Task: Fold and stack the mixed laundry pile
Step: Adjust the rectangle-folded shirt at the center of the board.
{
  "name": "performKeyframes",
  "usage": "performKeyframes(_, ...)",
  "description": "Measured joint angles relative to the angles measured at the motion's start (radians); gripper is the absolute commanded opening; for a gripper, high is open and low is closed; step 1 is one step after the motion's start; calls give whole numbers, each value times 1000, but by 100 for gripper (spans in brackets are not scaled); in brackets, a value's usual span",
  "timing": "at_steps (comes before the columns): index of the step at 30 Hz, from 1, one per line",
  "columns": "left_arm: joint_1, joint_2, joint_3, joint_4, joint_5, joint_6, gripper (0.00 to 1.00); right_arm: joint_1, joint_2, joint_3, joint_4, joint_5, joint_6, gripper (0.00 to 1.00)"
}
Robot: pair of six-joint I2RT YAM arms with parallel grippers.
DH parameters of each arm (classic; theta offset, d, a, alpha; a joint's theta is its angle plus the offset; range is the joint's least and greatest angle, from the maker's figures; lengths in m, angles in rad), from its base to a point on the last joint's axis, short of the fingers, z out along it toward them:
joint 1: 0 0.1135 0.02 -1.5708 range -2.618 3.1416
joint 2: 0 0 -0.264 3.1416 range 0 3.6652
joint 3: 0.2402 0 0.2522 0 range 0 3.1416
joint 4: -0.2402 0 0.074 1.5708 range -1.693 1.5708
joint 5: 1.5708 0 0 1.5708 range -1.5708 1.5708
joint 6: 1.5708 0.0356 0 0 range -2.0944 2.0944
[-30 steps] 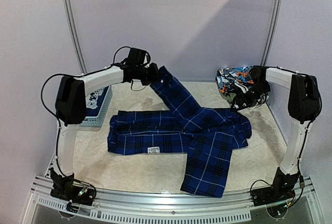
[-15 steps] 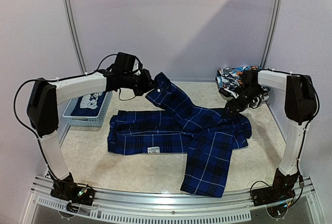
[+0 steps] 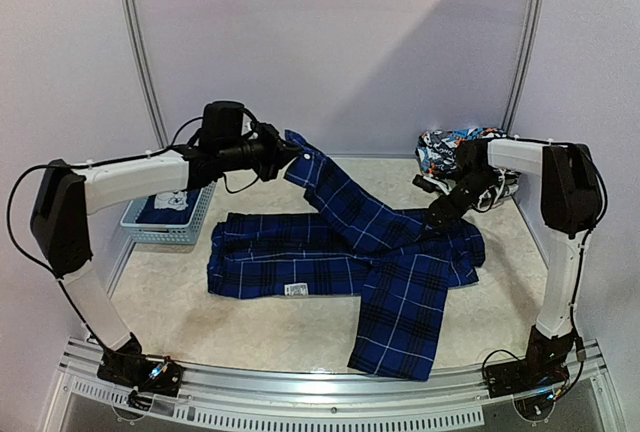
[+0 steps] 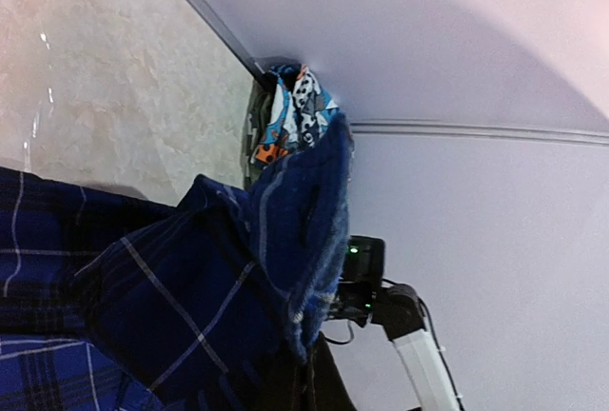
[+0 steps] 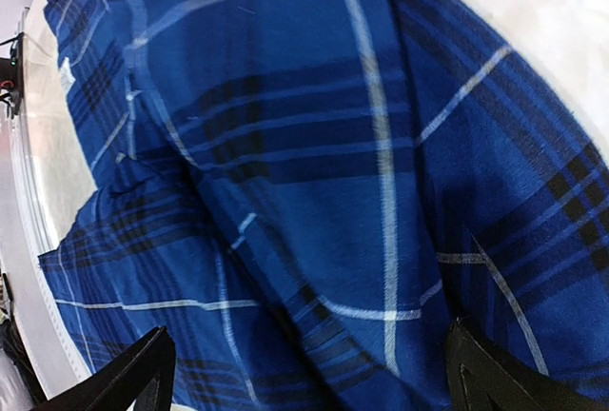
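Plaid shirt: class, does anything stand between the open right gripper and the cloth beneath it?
Nothing visible does. In the right wrist view, only plaid shirt fabric fills the space between the spread fingers of the right gripper. The colourful garment lies behind it, by the far wall.

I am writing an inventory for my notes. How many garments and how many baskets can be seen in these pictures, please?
Garments: 3 (blue plaid shirt, multicoloured printed garment, navy garment with pale print)
Baskets: 1 (light-blue basket)
Total: 4
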Motion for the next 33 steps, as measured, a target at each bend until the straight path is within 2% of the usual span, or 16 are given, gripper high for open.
performKeyframes(4, 0, -83, -60, 33, -11, -66, 0, 0, 35, 3, 0, 6, 0, 97)
performKeyframes(11, 11, -106, -159, 28, 5, -82, 0, 0, 49, 17, -5, 6, 0, 96)
performKeyframes(16, 59, -109, -232, -105, 5, -9, 0, 0, 49, 18, -6, 8, 0, 96)
performKeyframes(22, 119, -133, -234, -243, 3, 109, 0, 0, 58, 38, -5, 21, 2, 94)
performKeyframes(28, 138, -136, -232, -255, 45, 150, 0, 0, 81, 56, -8, 38, -2, 82)
performKeyframes(33, 139, -132, -181, -254, 87, 149, 0, 0, 88, 66, -23, 59, -13, 62)
